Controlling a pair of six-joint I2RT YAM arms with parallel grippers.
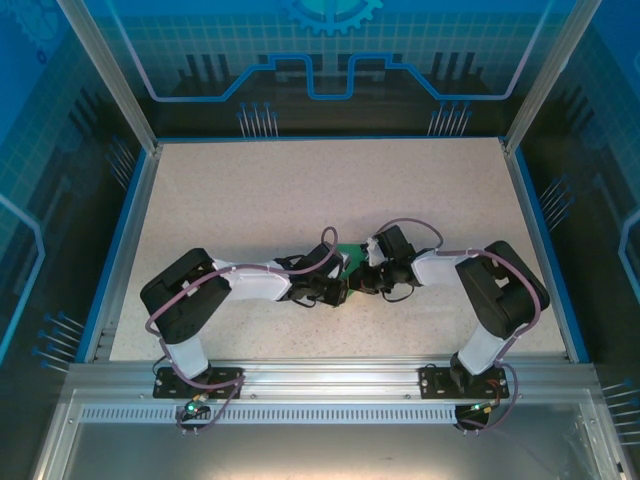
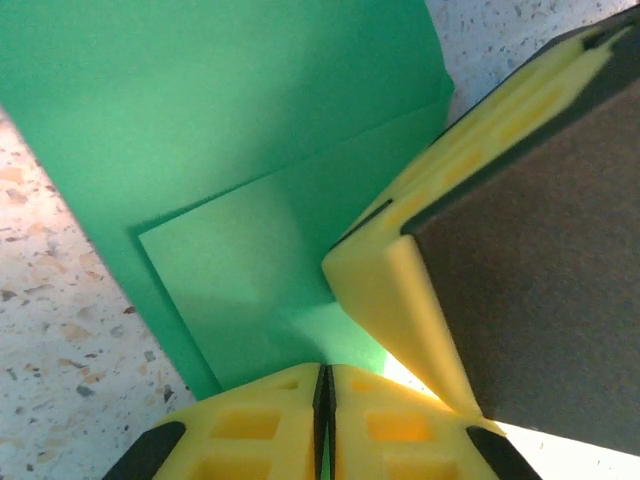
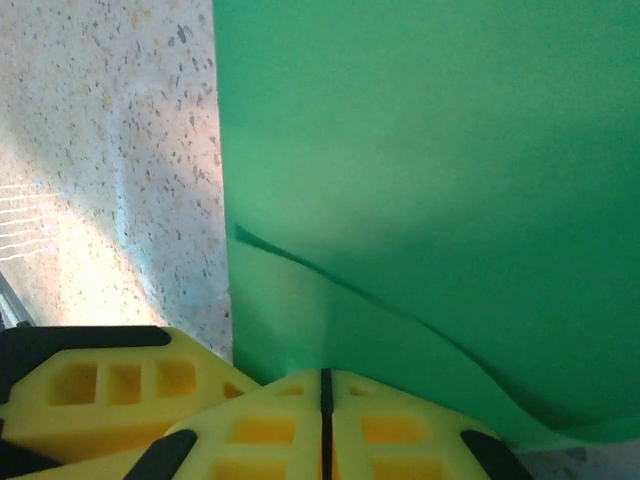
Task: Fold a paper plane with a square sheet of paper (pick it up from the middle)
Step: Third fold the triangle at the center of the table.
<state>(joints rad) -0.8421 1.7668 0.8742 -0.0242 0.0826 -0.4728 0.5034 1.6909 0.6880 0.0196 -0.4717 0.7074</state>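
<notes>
The square sheet of paper (image 1: pixel 350 252) is bright green and folded into layers, lying at the table's middle between the two arms. In the left wrist view the paper (image 2: pixel 250 130) shows a folded flap with creased edges. My left gripper (image 2: pixel 327 375) is almost shut, with a sliver of green visible between its jaws. The right gripper's yellow fingers (image 2: pixel 400 290) press in beside it from the right. In the right wrist view the paper (image 3: pixel 430 150) has one layer lifting in a curve. My right gripper (image 3: pixel 324 378) is shut with its tips against the paper's edge.
The speckled beige table (image 1: pixel 300 190) is bordered by a blue rim (image 1: pixel 120 250) and aluminium posts. Both arms reach inward, and the grippers (image 1: pixel 352 283) meet tip to tip near the front centre. The left gripper's yellow finger (image 3: pixel 110 385) sits close beside the right jaws.
</notes>
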